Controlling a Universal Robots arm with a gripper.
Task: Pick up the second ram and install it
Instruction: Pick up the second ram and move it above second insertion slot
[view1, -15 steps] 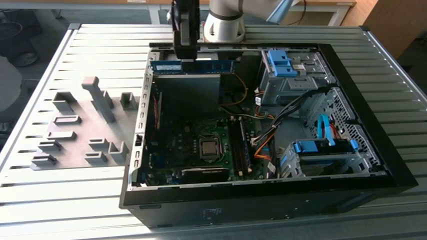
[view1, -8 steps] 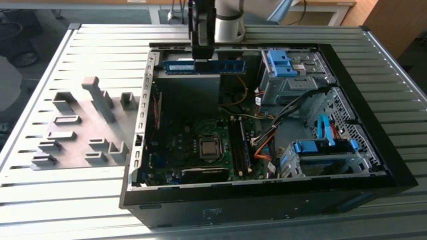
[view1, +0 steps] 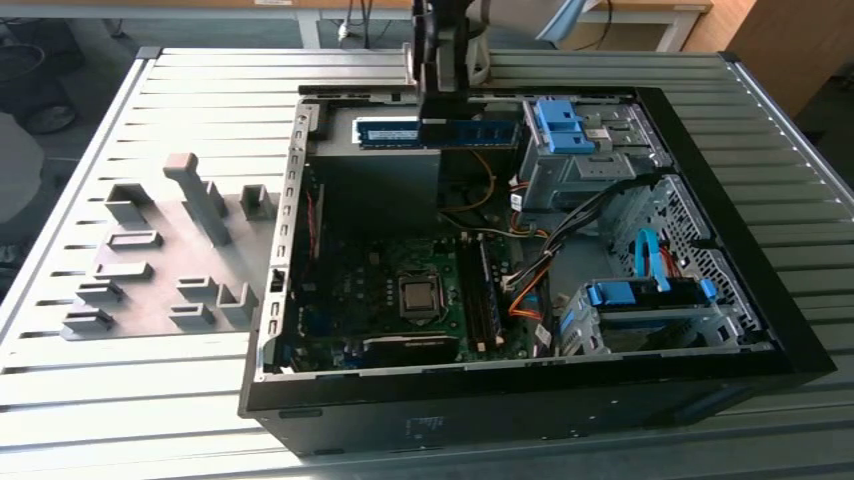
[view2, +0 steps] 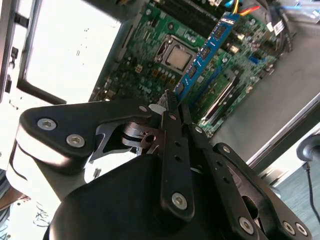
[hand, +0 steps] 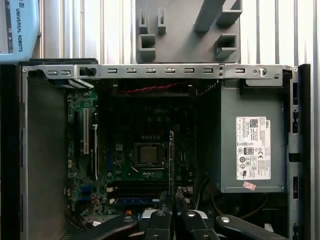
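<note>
Fingers (view2: 172, 125) of the gripper (view1: 441, 118) are clamped on the second ram (view1: 487, 132), held level on its long edge at the upper middle of the exterior view, over the open computer case (view1: 287, 300). That pose probably keeps its contact edge facing the motherboard (view1: 380, 270). Edge-on in the first wrist view, the stick is a thin line, and which of the slots (hand: 135, 186) is free is hard to tell

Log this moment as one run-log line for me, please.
fingers: shut on long flat blue circuit-board ram stick | stick: held above green motherboard of open black computer case | install: not yet seated
</note>
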